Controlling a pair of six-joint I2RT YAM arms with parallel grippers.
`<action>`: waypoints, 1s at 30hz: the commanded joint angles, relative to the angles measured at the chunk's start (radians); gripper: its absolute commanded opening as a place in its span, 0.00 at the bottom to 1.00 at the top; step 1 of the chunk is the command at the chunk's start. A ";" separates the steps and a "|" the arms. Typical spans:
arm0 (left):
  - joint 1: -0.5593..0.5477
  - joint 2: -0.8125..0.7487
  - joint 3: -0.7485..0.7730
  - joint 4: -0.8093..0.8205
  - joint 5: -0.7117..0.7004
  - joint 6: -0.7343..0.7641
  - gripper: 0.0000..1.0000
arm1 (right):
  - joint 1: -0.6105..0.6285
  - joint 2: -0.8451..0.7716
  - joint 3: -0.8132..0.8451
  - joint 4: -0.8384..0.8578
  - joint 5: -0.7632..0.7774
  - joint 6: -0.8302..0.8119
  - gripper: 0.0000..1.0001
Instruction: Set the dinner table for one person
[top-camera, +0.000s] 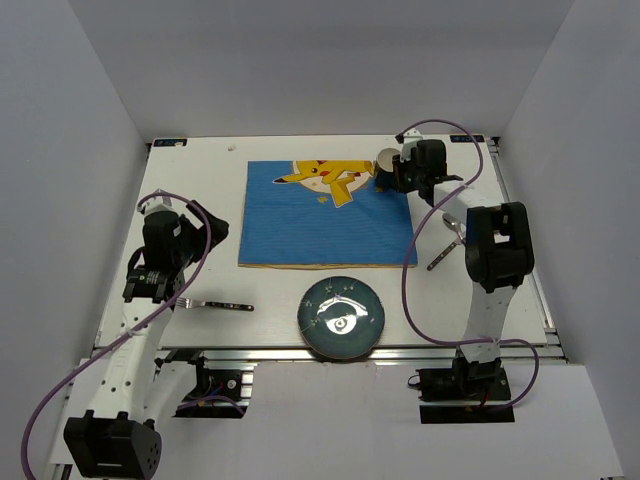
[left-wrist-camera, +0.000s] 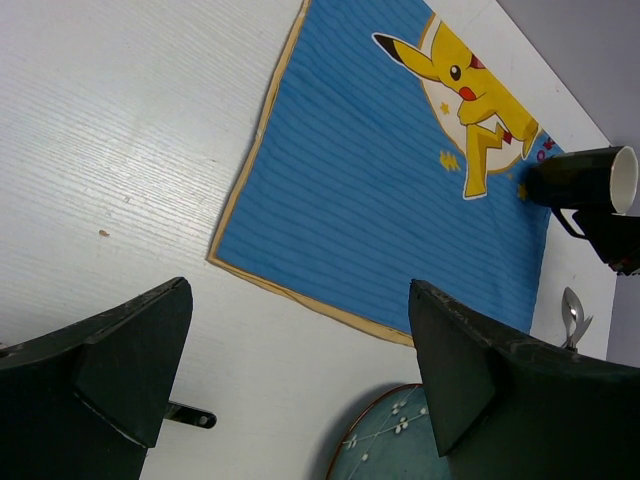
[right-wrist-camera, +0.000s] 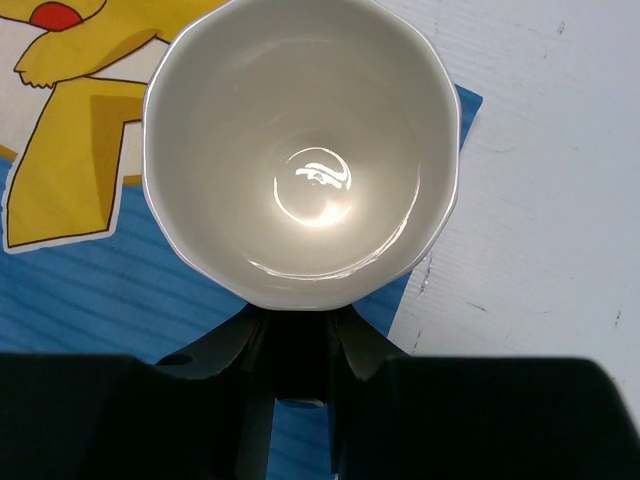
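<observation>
item under handling: cup (right-wrist-camera: 300, 150), white inside, dark outside. the right gripper (top-camera: 400, 172) is clamped on its side below the rim. whether the grip is on a handle cannot be told.

location: the cup sits over the far right corner of the blue placemat (top-camera: 300, 225), which lies mid-way across the dinner table (top-camera: 215, 170). the right wrist view looks straight into the cup's mouth, with mat to the left and bare tabletop to the right. it is not clear whether the base touches the mat or whether the cup is fully upright.

governing relation: the corner edge of the mat passes under the cup. judged, the set-down depends on the base landing wholly on one side of that edge, and the gripper can withdraw on the right, over bare table.

left gripper (left-wrist-camera: 300, 290): fingers apart, holding nothing, at the left of the table. the fork (top-camera: 222, 304) lies closer to the near edge, long axis left-right.

other items: plate (top-camera: 342, 318) at the near edge. spoon (top-camera: 447, 245) right of the mat, lying diagonally beside the right arm, which is the nearer arm to it.
</observation>
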 joint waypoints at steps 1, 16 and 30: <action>-0.001 0.000 -0.002 0.002 -0.003 -0.001 0.98 | 0.005 -0.031 0.066 0.136 -0.001 -0.017 0.00; -0.001 -0.009 0.001 -0.003 -0.009 -0.009 0.98 | 0.007 -0.081 0.002 0.120 0.031 -0.019 0.59; -0.001 -0.081 -0.042 -0.159 -0.059 -0.213 0.91 | -0.073 -0.567 -0.296 -0.149 -0.386 -0.253 0.65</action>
